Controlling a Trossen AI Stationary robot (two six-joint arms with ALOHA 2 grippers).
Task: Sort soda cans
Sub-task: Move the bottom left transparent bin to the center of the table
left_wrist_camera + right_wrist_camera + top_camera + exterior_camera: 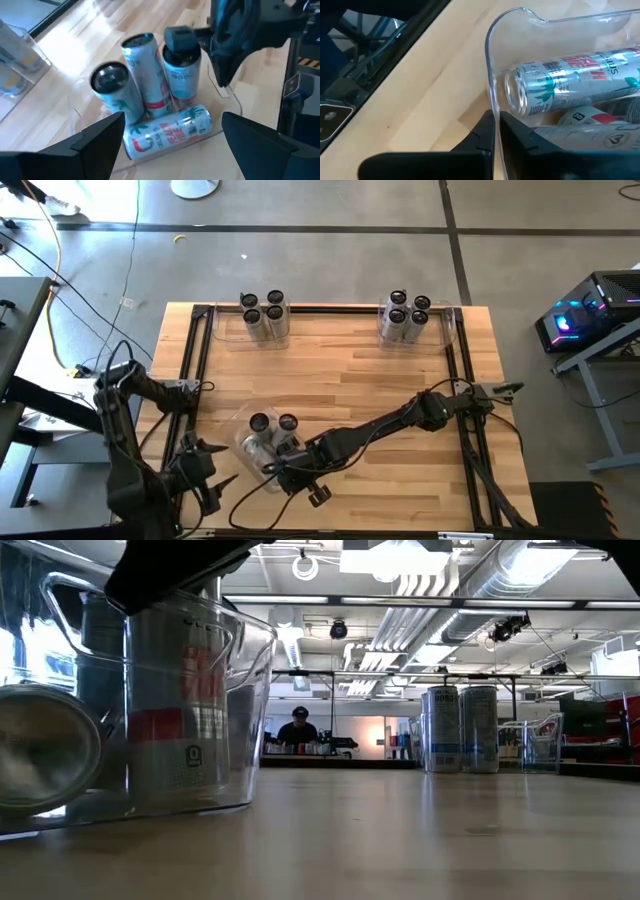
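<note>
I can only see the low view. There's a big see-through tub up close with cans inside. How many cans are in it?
Observer: Four. The left wrist view shows three upright cans and one lying can on its side.
Operator: What's the dark thing over the tub?
Observer: It looks like the right arm. The right end effector is pinching the near bin by its clear wall, one finger inside and one outside.
Operator: Where's the other arm?
Observer: The left end effector is open near the table's near left corner. It faces those cans and touches nothing.
</note>
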